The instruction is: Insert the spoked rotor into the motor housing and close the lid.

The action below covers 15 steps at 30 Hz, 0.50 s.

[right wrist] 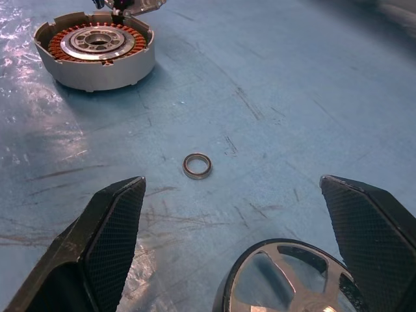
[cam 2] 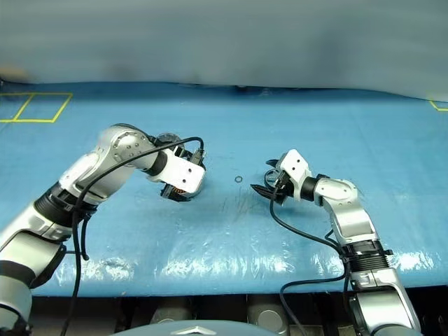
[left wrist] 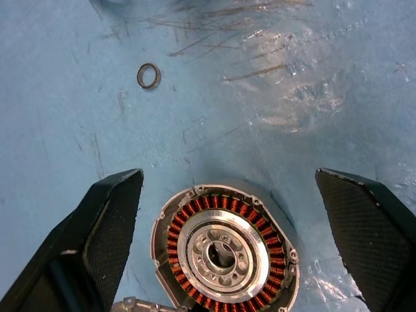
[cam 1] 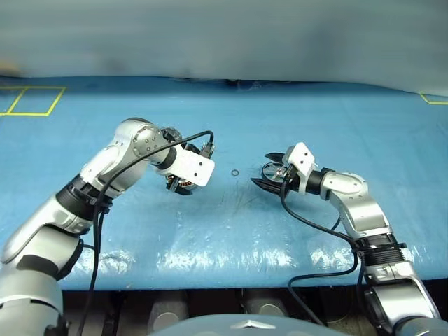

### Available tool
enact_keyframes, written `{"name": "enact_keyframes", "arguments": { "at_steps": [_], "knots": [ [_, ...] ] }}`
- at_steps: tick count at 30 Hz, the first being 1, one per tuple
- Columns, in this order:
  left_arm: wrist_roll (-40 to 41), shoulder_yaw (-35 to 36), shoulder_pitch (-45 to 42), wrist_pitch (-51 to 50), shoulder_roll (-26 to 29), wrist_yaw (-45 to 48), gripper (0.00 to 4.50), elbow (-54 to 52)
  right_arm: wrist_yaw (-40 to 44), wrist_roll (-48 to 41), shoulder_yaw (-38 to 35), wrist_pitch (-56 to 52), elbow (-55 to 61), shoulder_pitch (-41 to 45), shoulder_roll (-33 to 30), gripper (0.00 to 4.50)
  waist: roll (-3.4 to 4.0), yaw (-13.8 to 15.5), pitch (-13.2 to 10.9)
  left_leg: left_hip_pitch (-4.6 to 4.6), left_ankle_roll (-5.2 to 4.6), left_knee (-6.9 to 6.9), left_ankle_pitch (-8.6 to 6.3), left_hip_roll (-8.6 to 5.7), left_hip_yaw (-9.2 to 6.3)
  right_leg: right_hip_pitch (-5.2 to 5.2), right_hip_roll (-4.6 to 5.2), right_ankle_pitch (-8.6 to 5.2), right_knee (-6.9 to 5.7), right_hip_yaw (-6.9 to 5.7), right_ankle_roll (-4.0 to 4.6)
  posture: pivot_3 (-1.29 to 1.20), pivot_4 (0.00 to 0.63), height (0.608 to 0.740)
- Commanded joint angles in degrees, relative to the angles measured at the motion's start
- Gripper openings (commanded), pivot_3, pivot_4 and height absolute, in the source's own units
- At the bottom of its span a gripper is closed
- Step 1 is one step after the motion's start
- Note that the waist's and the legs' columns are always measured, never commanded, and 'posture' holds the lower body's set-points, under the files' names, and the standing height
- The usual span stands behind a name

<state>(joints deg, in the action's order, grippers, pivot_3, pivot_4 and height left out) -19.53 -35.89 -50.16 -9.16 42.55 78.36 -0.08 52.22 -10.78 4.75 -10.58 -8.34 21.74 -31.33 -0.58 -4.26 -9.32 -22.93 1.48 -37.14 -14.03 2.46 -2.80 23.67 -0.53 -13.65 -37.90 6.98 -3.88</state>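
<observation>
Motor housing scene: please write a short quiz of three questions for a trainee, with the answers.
1. True or false: the spoked rotor already sits inside the motor housing.
2. What lies on the blue table between the housing and the rotor? A) a screw B) a small ring C) a cable tie
3. Fill in: the left pincer is ____ above the housing.

Key: 1 false, the copper coil is uncovered and the rotor lies by the right pincer; 2 B, the small ring; 3 open.

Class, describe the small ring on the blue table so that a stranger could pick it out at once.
Start at the blue table and find the gap between the motor housing and the spoked rotor. The small ring lies flat there, alone, touching neither. It is far smaller than both, thin, dark and hollow.
</observation>
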Motion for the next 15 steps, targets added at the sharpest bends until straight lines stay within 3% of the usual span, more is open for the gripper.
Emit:
{"name": "enact_keyframes", "arguments": {
  "at_steps": [1, 5, 15],
  "knots": [
    [-8.54, -3.54, -3.2, 3.91, 0.9, 1.22, 4.49, 2.9, 1.13, -0.17, -0.64, -0.41, 1.35, 1.38, -1.45, 4.5, 0.0, 0.07, 0.0, 0.0, 0.0, -0.01, 0.0, 0.0, 0.0, -0.01, 0.0, 0.0, 0.0, 0.0, 0.0, 0.0, 0.15, 0.74],
    [-14.74, -5.13, -4.4, 6.78, 1.45, 1.29, 4.49, 5.88, 2.01, -0.07, -0.71, -1.28, 1.9, 1.58, -2.63, 4.5, 0.0, 0.24, -0.01, -0.01, 0.0, -0.08, 0.0, -0.02, 0.02, -0.02, 0.03, -0.01, 0.0, 0.02, -0.05, 0.0, 0.15, 0.74],
    [-17.22, -4.35, -2.83, 7.08, -1.86, 5.22, 4.49, 5.91, 4.53, -0.18, 0.29, -4.23, 3.7, 2.7, -4.9, 4.5, -0.02, 0.45, -0.02, -0.05, 0.0, -0.14, 0.0, -0.03, 0.02, -0.02, 0.05, 0.0, -0.03, 0.01, -0.05, 0.0, 0.15, 0.74]
  ]
}}
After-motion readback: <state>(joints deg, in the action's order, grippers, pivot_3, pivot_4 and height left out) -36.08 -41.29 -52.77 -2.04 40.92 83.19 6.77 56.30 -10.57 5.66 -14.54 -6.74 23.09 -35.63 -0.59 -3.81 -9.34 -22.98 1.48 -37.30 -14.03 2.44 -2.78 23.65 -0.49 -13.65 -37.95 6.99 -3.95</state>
